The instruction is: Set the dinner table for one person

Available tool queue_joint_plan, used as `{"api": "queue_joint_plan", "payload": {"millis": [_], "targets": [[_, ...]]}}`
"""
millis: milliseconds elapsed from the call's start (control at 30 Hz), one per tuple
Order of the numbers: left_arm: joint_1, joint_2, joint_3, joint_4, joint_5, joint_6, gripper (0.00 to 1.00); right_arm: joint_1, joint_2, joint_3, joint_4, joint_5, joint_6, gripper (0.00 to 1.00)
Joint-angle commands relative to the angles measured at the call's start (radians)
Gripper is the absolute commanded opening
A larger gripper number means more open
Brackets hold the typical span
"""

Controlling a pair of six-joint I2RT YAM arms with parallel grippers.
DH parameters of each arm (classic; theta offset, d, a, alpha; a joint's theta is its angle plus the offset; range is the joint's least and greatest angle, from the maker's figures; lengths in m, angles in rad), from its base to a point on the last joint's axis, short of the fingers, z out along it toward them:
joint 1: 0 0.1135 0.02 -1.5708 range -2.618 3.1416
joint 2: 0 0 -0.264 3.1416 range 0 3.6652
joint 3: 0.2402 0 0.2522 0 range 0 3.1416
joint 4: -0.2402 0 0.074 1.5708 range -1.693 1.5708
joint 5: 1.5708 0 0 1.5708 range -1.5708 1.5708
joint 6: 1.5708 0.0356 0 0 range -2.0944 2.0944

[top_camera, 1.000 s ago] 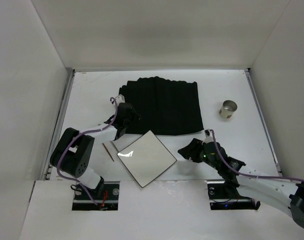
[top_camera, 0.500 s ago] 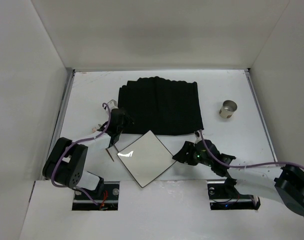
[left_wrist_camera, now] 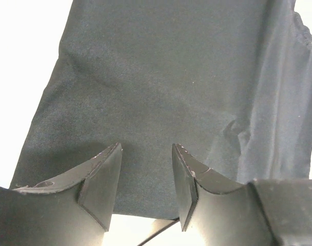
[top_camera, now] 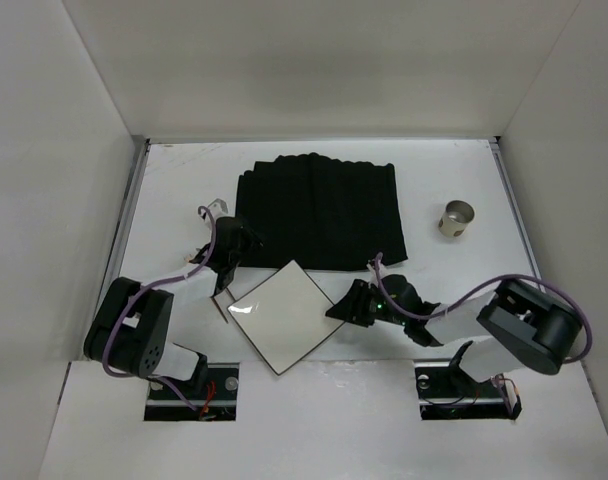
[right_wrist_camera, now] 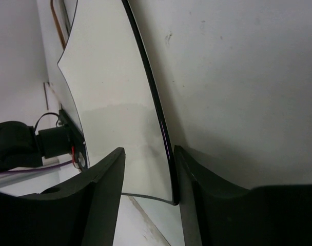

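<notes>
The dinner table [top_camera: 464, 270] is a white tabletop with white walls round it. A black ribbed cloth mat [top_camera: 319, 210] lies at the middle back. A square white plate [top_camera: 279, 315] with a dark rim lies in front of it, turned like a diamond. My right gripper [top_camera: 339, 308] is open at the plate's right corner. In the right wrist view the gripper [right_wrist_camera: 149, 150] straddles the plate [right_wrist_camera: 110, 102], the rim close to the right finger. My left gripper [top_camera: 227, 268] is open and empty at the mat's near left corner. In the left wrist view it [left_wrist_camera: 145, 154] hangs over the mat [left_wrist_camera: 171, 77].
A small metal cup [top_camera: 457, 217] stands on the table at the right, beyond the mat. A thin wooden stick [top_camera: 221, 306] lies by the plate's left corner. The arm bases sit at the near edge.
My right gripper has reached left to the plate's right corner, and the plate has shifted slightly left. My left gripper has drawn back and left to the mat's corner.
</notes>
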State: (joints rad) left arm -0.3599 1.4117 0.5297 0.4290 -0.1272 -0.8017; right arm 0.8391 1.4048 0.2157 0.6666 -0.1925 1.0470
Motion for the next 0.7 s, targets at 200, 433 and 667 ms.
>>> {"api": "queue_joint_plan", "payload": {"millis": [200, 433, 667], "targets": [[0.016, -0.057, -0.014, 0.037, 0.012, -0.002, 0.42, 0.008, 0.265, -0.041, 0.252, -0.06, 0.093, 0.35], [0.02, -0.066, -0.014, 0.033, 0.006, -0.005, 0.42, -0.008, 0.43, -0.064, 0.514, -0.131, 0.157, 0.1], [0.022, -0.095, 0.004, 0.016, -0.009, 0.004, 0.42, -0.028, 0.424, -0.065, 0.599, -0.165, 0.177, 0.04]]}}
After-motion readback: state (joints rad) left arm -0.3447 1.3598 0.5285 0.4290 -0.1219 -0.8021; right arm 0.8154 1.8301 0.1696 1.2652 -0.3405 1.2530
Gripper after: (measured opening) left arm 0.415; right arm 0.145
